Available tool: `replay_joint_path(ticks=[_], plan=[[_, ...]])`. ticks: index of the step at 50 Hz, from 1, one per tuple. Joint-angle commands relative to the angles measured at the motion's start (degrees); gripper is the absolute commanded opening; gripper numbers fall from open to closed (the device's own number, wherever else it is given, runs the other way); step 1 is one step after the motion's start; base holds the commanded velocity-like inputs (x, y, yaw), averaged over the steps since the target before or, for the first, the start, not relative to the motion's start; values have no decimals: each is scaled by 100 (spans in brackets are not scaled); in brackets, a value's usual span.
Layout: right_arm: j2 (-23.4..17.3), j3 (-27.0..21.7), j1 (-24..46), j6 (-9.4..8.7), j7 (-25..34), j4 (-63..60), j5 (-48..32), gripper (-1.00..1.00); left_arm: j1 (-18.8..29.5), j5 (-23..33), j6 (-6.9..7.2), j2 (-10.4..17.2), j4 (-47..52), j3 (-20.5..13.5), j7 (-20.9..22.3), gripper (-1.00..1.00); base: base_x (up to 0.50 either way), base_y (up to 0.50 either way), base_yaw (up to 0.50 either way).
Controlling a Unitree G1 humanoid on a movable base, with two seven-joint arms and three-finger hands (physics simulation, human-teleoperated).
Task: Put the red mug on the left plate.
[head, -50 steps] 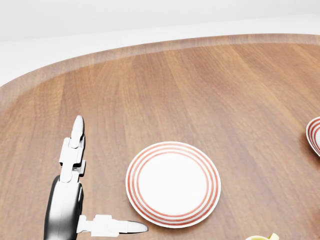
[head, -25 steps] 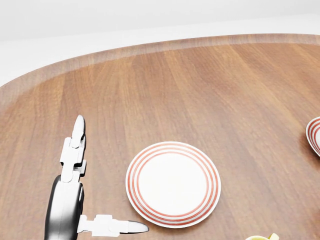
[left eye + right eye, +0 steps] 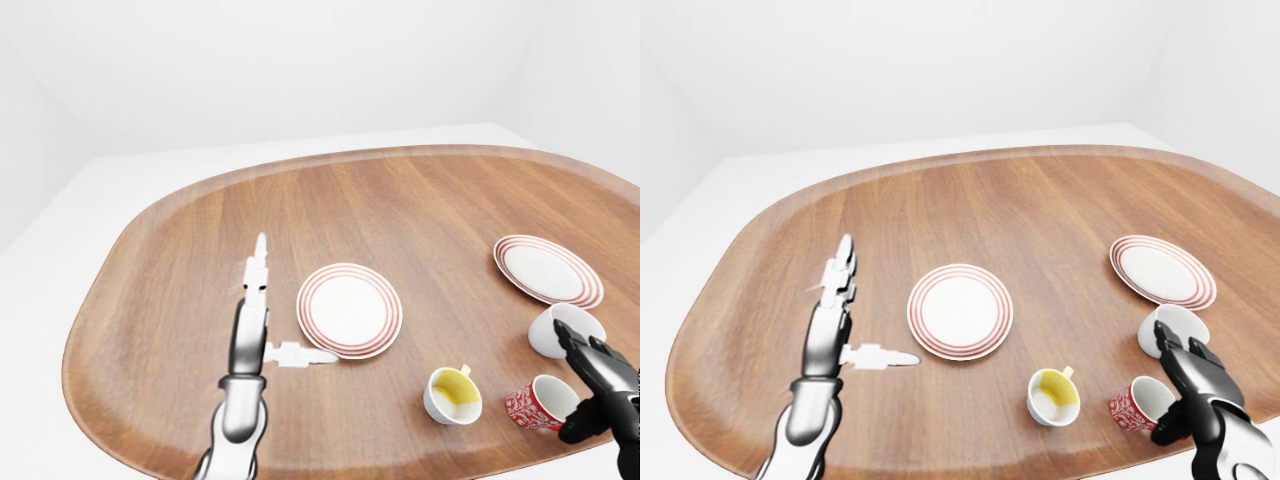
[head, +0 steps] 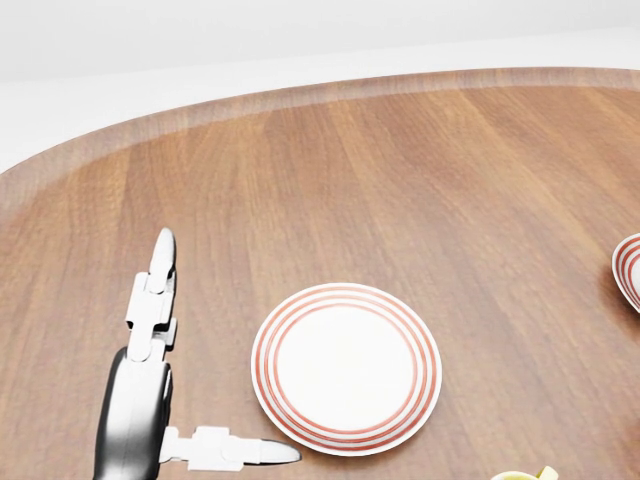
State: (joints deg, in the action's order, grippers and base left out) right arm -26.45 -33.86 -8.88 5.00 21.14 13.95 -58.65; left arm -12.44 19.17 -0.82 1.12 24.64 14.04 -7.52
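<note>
Slightly shifted since earlier, the splayed left hand [image 4: 150, 400] hovers beside the bare left plate [image 4: 346, 368], while only the eye views show the open right hand [image 3: 1190, 395] around the tipped red mug [image 3: 1135, 406].

- The desk [image 3: 400, 200] is warm brown wood with darker grain streaks and a paler rim.
- The left plate [image 3: 349, 310] is white with thin red concentric rings round its border.
- The right plate [image 3: 546, 270] carries the same white centre and red rings.
- The red mug [image 3: 1137, 406] is red with a white pattern outside and white inside.
- The yellow mug [image 3: 451, 394] is white outside, yellow within.
- The white mug [image 3: 560, 328] is plain white.
- The left robot hand [image 3: 265, 320] has white fingers on a glossy grey-silver forearm.
- The right robot hand [image 3: 1193, 395] is glossy black.
- The walls and floor around are white.
</note>
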Motion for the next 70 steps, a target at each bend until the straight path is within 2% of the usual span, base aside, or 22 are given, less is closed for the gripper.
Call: replay_joint_path(ticks=[1,9,61,62,63,64,70], plan=[[-104,188,61,0,-280,337,37,100,36,48,66,-10,6,49,-5,100,0,0,0],[-168,489,202,0,-623,866,95,100,54,47,89,-9,3,48,-2,100,0,0,0],[-365,947,323,0,-920,1489,296,100,44,89,109,-7,15,96,-18,100,0,0,0],[-358,959,299,0,-903,1489,298,82,42,88,109,-5,16,97,-21,100,0,0,0],[-356,963,291,0,-935,1482,288,-17,41,87,111,-5,19,96,-24,100,0,0,0],[-319,916,273,0,-849,1395,391,-100,32,78,100,-1,23,93,-25,100,0,0,0],[-261,915,181,0,-702,1299,317,-100,29,77,96,2,24,92,-29,100,0,0,0]])
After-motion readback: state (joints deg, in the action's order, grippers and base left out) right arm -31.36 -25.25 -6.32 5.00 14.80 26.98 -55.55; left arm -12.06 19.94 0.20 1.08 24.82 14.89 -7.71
